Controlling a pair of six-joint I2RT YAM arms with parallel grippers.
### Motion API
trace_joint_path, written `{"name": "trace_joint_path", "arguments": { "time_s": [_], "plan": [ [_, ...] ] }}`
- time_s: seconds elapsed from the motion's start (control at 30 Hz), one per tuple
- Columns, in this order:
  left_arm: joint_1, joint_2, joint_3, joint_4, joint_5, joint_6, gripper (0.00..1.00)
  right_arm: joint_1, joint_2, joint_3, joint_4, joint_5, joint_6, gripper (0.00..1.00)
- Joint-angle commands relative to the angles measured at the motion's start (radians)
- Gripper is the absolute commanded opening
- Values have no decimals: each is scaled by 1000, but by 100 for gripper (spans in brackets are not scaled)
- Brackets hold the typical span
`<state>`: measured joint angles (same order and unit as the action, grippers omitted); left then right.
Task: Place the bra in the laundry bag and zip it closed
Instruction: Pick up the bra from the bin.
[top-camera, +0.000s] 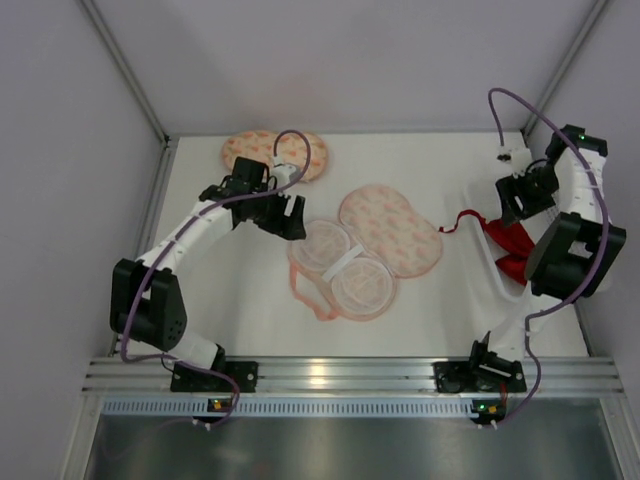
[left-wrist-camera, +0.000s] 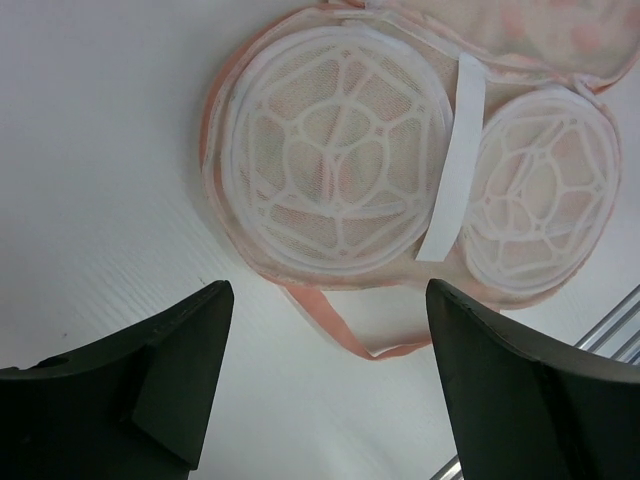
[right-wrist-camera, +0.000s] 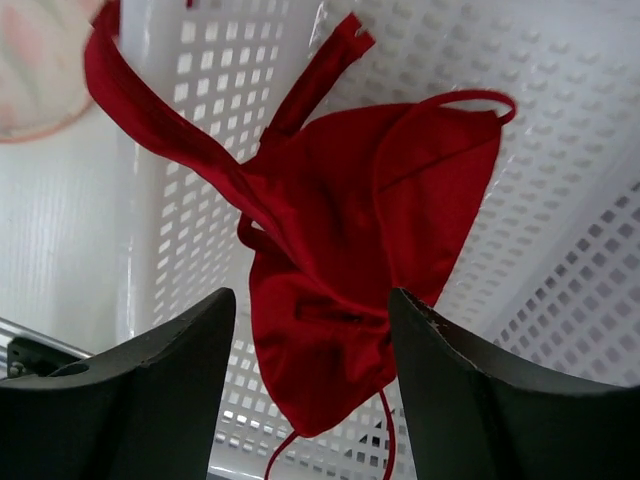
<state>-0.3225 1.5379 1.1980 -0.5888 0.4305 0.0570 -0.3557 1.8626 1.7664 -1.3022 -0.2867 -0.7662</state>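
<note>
Two peach-pink speckled pouches lie on the white counter (top-camera: 230, 290). One, zipped up, sits at the upper left of the overhead view (top-camera: 265, 155). The other, the laundry bag (top-camera: 390, 232), lies opened flat at the centre of that view. Its patterned lid is folded back toward the upper right, and its pale inner half faces up below and to the left of the lid.

Inside that inner half, two round white mesh domes (left-wrist-camera: 335, 150) sit side by side, with a flat white band (left-wrist-camera: 452, 165) lying across the gap between them. A thin pink loop (left-wrist-camera: 340, 335) trails from the bag's edge onto the counter.

Seen overhead, the left claw (left-wrist-camera: 328, 295) sits just left of the open bag. In the left wrist view its two dark fingers (left-wrist-camera: 170, 385) stand well apart with only bare counter and the bag's edge between them, gripping nothing.

At the right of the overhead view, the bra (right-wrist-camera: 350, 260) is outside the bag, well apart from it. It lies crumpled in a white perforated basket (right-wrist-camera: 560, 120), and one red strap reaches left over the basket's edge toward the bag's lid.

Directly over the bra is the right claw (right-wrist-camera: 312, 300), its fingers (right-wrist-camera: 470, 390) partly open. Red fabric shows in the gap between them. Whether either finger touches the cloth cannot be told.
</note>
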Motion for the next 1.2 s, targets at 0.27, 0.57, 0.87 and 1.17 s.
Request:
{"name": "trace_joint_path", "arguments": {
  "time_s": [0.27,0.57,0.87,1.17],
  "plan": [
    [2,-97,23,-71,-19,37,85,67,49,-209,213,104,-68,67],
    [2,-150,29,-89,-59,64,85,60,-31,-148,181,95,-84,0],
    [2,-170,84,-88,-41,64,93,-25,-174,77,5,0,-139,0],
    [2,-183,182,-71,10,61,95,-25,-184,387,-121,-181,-85,0]
  ]
}}
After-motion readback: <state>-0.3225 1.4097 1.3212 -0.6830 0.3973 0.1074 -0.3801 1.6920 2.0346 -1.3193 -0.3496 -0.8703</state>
